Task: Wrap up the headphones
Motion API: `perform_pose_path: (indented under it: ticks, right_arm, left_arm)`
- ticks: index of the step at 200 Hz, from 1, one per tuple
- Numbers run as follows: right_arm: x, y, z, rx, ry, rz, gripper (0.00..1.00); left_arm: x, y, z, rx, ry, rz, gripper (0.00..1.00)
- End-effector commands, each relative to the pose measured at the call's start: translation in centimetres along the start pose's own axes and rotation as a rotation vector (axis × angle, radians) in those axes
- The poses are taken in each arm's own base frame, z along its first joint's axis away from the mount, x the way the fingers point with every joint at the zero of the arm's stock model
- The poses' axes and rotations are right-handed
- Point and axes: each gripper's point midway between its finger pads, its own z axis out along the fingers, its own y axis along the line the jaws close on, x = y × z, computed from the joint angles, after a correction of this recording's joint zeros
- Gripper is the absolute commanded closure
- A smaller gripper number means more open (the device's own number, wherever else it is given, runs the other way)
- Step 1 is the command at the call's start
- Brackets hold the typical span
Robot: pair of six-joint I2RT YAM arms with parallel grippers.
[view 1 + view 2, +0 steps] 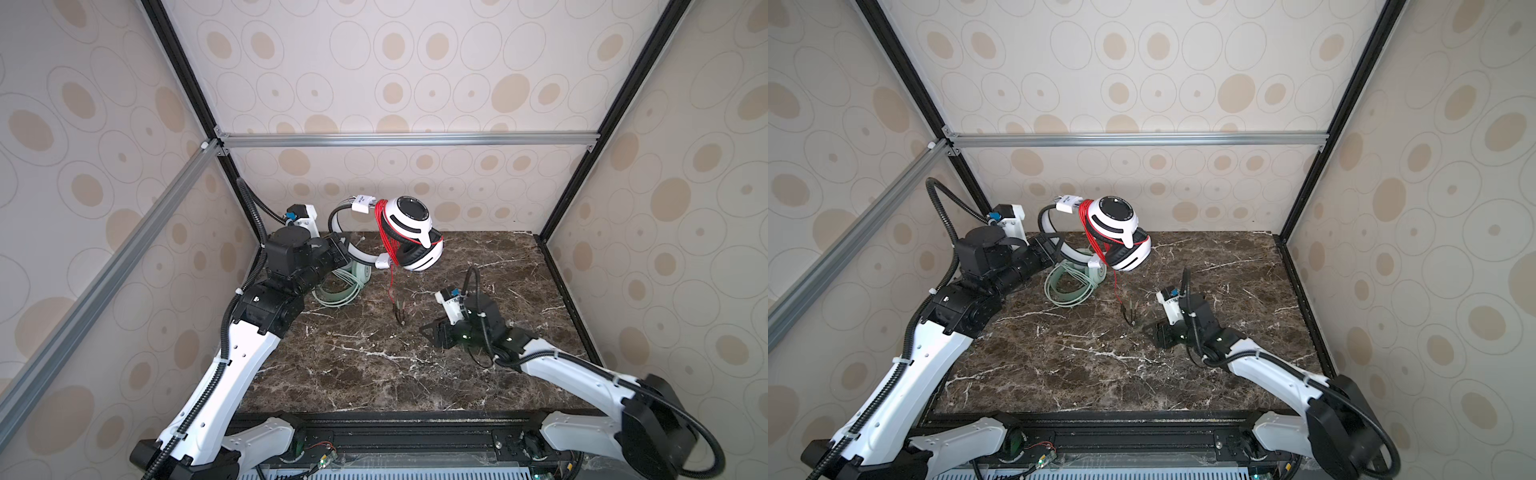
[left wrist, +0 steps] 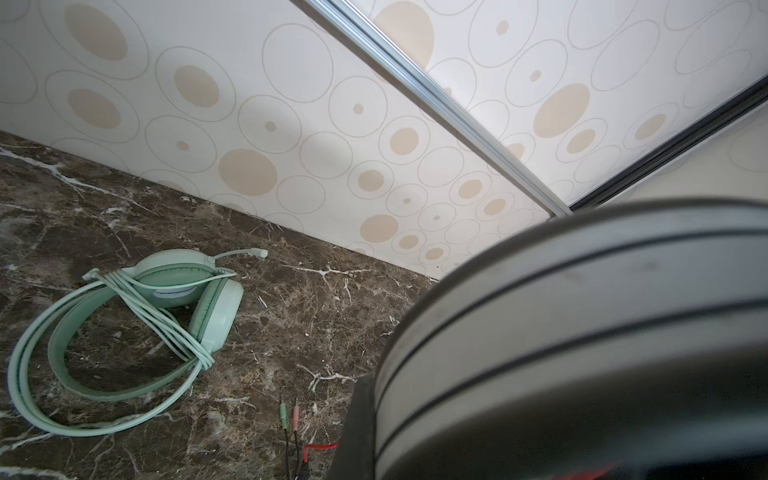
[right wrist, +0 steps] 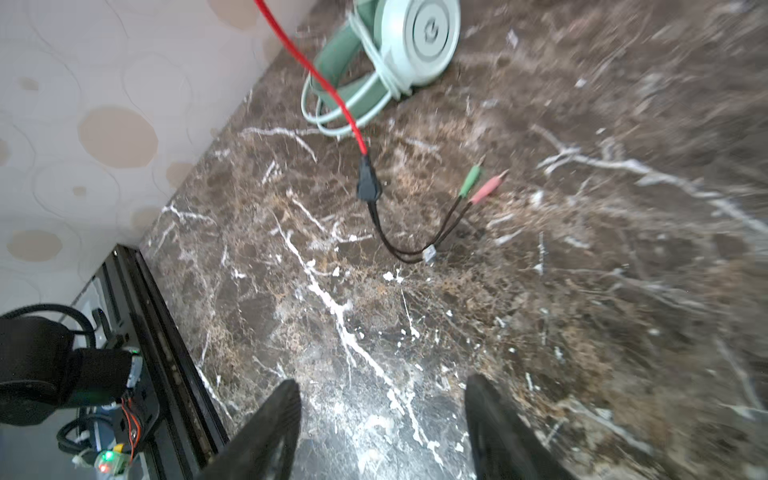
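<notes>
Left pincer [image 1: 345,251]: pressed shut on the grey headband [image 2: 582,332] of the white-and-black headset [image 1: 411,232], holding it up clear of the table [image 1: 374,374].
Right pincer [image 3: 380,386]: fingers spread with nothing between them, low over the marble.
Red cable [image 1: 384,239]: wound in many turns round the headset just beyond the left pincer, with a short tail hanging down from the coil.
Plugs [image 3: 482,187]: green and pink, lying on the table ahead of the right pincer and apart from it. The black splitter [image 3: 369,185] sits a little to one side of them.
Mint-green headset [image 2: 218,311]: on the table below and beside the left pincer, its own cable looped round it. It looks finished.
Step in hand: probably fetching the loose tail for the last turns.
Doing it well: take the splitter or the red cable just above it, not the thin plug leads, and close fully before lifting. Follow the direction of the existing turns with light tension, holding the left pincer steady.
Risk: a hard pull could drag turns off the coil or twist the headband in its grip.
</notes>
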Motion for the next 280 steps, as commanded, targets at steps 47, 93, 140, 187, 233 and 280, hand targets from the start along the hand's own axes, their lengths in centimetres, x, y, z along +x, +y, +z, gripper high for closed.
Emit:
perform_pose_path:
  ticks: [47, 93, 140, 187, 233, 280]
  right_arm:
    - [3.2, -2.1, -1.2, 0.039, -0.017, 0.023, 0.35]
    - [1.7, 0.0, 1.9, -0.121, -0.058, 0.03, 0.38]
    - [0.2, 1.0, 5.3, -0.178, -0.092, -0.058, 0.39]
    - [-2.6, 2.6, 7.9, -0.23, -0.1, -0.126, 0.36]
    - [-3.6, 5.7, 8.9, -0.312, -0.148, -0.133, 0.34]
    - [-3.7, 6.2, 9.8, -0.327, -0.167, -0.074, 0.37]
  left_arm:
    - [-4.1, -4.3, -2.3, 0.147, -0.103, -0.068, 1.0]
    - [-4.5, -5.0, -3.3, 0.167, -0.106, -0.073, 1.0]
    - [-4.6, -5.7, -3.3, 0.198, -0.091, -0.085, 1.0]
    - [-4.9, -5.8, -3.5, 0.194, -0.099, -0.084, 1.0]
    - [-5.1, -5.7, -4.3, 0.189, -0.119, -0.084, 1.0]
    - [-4.8, -5.6, -4.3, 0.194, -0.11, -0.086, 1.0]
